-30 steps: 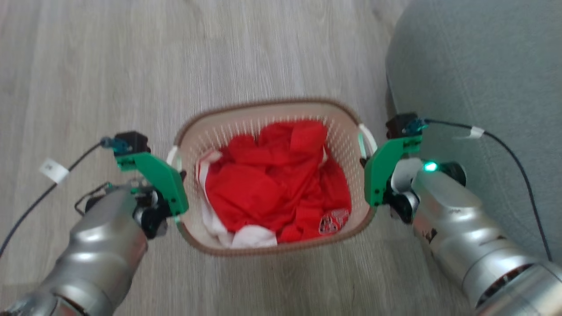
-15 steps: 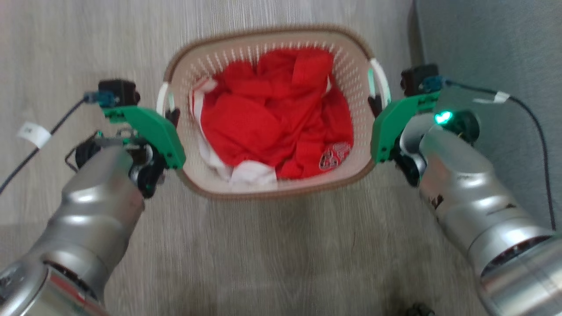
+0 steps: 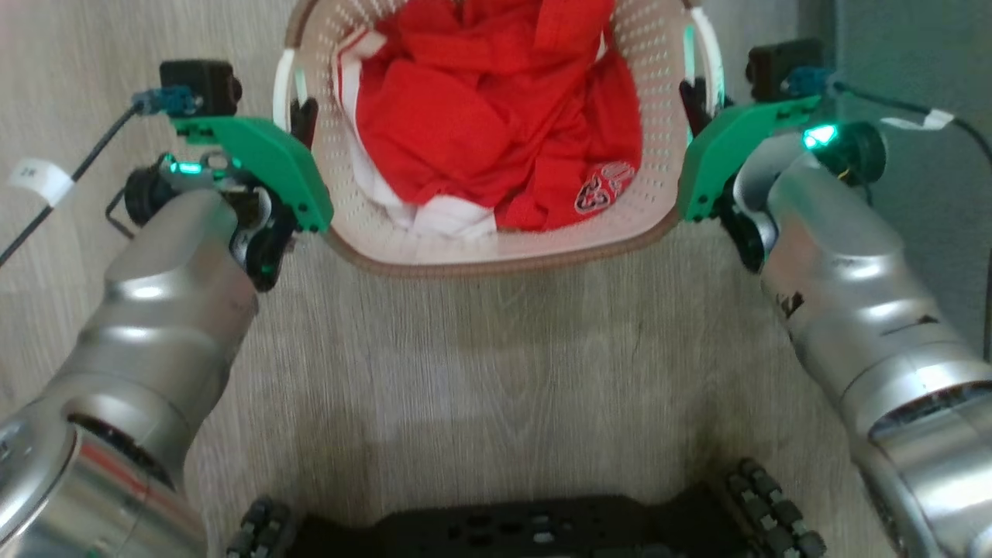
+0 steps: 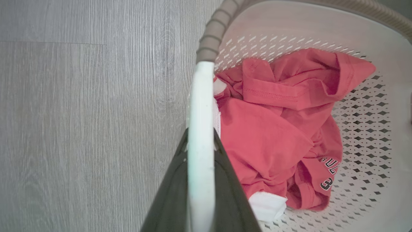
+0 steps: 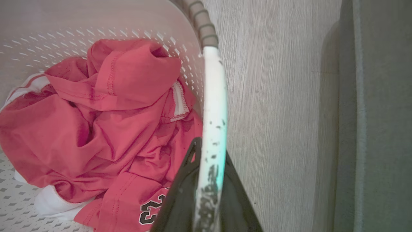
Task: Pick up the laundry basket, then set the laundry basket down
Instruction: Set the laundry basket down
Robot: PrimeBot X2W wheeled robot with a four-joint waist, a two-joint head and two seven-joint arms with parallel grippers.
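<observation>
Our left gripper (image 4: 200,138) and right gripper (image 5: 210,151) each pinch a white handle (image 4: 200,96) between their jaws. If we move unevenly, the laundry basket (image 3: 496,260) could slip free.

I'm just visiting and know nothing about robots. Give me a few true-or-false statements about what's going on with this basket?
1. The basket holds red clothing. True.
2. The left tool is clamped on a white side handle. True.
3. The right tool hangs free of the basket. False: it is clamped on the other white handle.
4. The basket's rim is blue. False: it is brown.
</observation>
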